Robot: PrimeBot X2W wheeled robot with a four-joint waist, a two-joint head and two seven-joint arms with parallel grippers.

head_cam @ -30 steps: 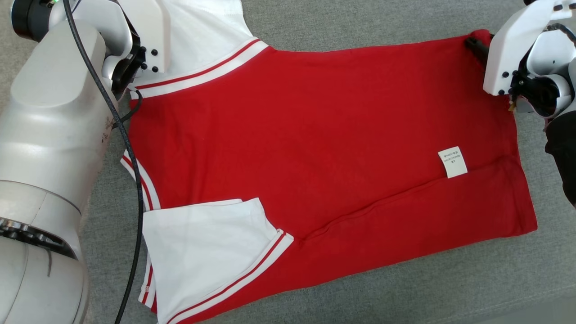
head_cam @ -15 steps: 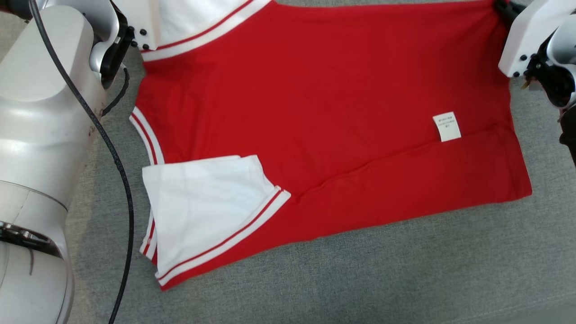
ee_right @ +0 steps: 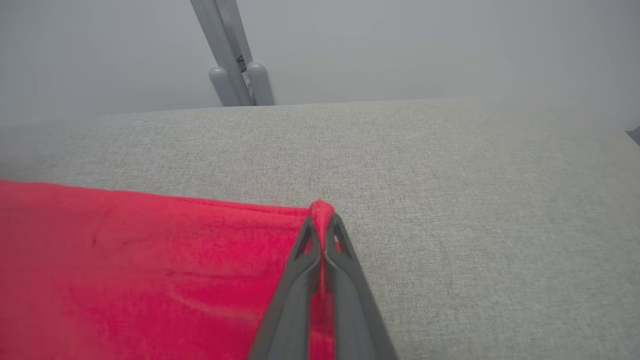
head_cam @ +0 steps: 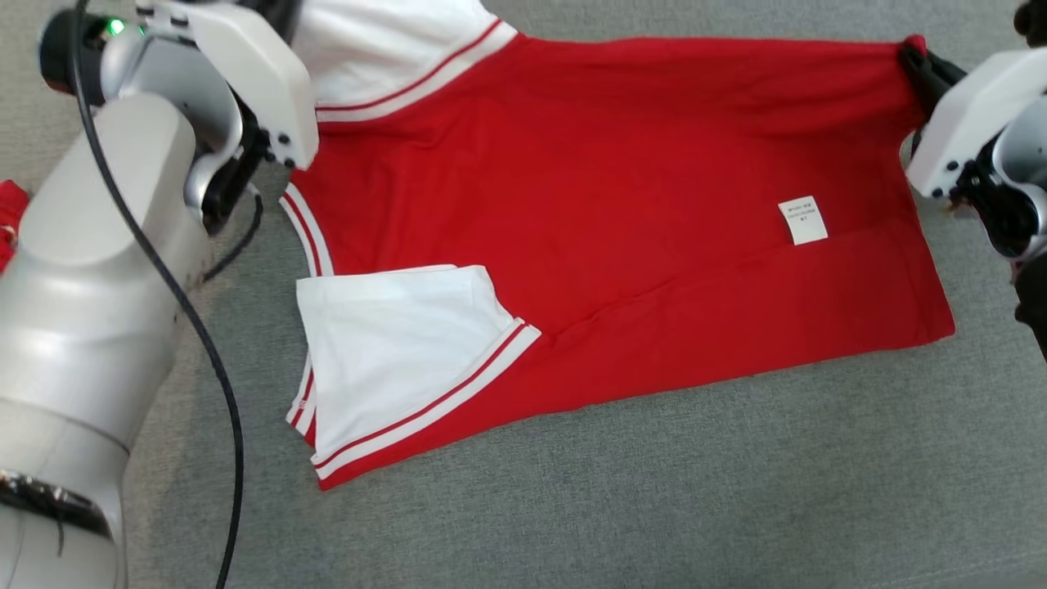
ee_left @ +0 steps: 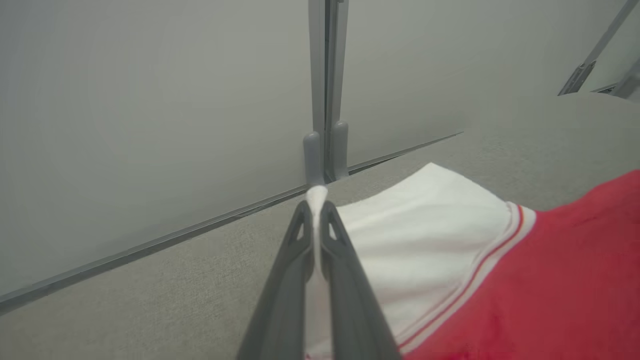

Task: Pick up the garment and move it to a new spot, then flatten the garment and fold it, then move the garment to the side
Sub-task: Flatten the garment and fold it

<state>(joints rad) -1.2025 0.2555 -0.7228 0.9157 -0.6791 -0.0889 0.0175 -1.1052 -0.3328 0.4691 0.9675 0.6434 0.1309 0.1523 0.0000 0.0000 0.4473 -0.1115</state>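
The garment is a red shirt with white sleeves and striped trim, spread on the grey upholstered surface. My left gripper is shut on the edge of the far white sleeve, and a tuft of white cloth sticks out past its tips. In the head view its dark fingers show past the white wrist housing at the top edge. My right gripper is shut on the far red hem corner at the upper right. The near white sleeve lies folded over the red body. A white label shows near the hem.
A black cable hangs along my left arm. A scrap of red shows at the left edge. Grey wall panels with a post stand just beyond the surface's far edge. Bare grey surface lies in front of the garment.
My right gripper has closed on the red hem corner. The far edge now runs taut with creases between the two grips. The head view itself has shifted.
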